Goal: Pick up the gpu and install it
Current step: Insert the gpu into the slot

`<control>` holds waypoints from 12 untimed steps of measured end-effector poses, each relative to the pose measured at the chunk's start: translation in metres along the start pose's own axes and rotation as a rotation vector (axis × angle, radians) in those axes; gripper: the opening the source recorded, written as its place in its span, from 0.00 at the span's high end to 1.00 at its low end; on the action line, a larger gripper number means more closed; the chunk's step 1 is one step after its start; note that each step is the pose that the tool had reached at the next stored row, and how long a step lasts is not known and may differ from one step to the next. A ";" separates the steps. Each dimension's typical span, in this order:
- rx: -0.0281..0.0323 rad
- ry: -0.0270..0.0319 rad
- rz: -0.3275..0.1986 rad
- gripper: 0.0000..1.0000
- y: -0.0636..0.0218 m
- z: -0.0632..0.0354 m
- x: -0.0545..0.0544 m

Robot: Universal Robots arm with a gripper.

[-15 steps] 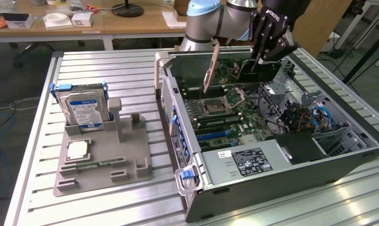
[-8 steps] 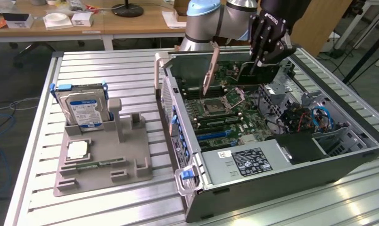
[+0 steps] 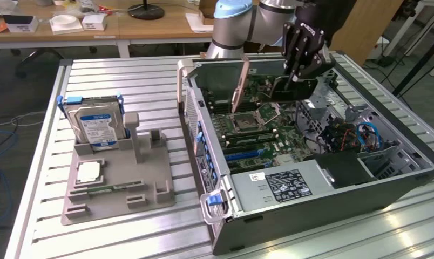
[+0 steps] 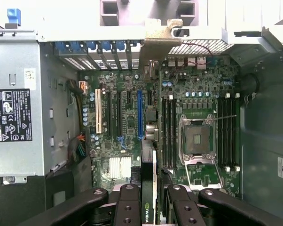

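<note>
My gripper (image 3: 298, 67) hangs over the open computer case (image 3: 332, 205), shut on the gpu (image 3: 264, 86), a black card held on edge with its metal end bracket (image 3: 238, 89) toward the exterior view's left. In the wrist view the gpu (image 4: 148, 181) runs edge-on between my black fingers (image 4: 127, 205), and its bracket (image 4: 155, 40) reaches the case's rear wall. The card sits above the motherboard (image 4: 127, 127), roughly in line with the blue slot (image 4: 139, 113) and clear of the board.
Inside the case are the CPU socket (image 4: 196, 139), memory slots (image 4: 228, 134), a white slot (image 4: 98, 110) and the power supply (image 4: 14, 117). On the table at the exterior view's left, a grey holder (image 3: 116, 199) carries a hard drive (image 3: 94, 123) and a CPU chip (image 3: 89, 171).
</note>
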State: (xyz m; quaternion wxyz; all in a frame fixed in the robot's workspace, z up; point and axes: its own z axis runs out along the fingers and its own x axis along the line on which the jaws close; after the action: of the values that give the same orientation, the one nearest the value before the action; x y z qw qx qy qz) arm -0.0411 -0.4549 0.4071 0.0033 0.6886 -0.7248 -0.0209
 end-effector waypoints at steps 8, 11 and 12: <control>0.0009 -0.0001 0.000 0.74 -0.0003 0.0092 0.000; 0.0009 -0.0001 0.000 0.74 -0.0003 0.0092 0.000; 0.0009 -0.0001 0.000 0.74 -0.0003 0.0092 0.000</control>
State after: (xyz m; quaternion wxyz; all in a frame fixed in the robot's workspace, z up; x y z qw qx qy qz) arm -0.0411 -0.4549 0.3979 0.0030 0.6887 -0.7248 -0.0206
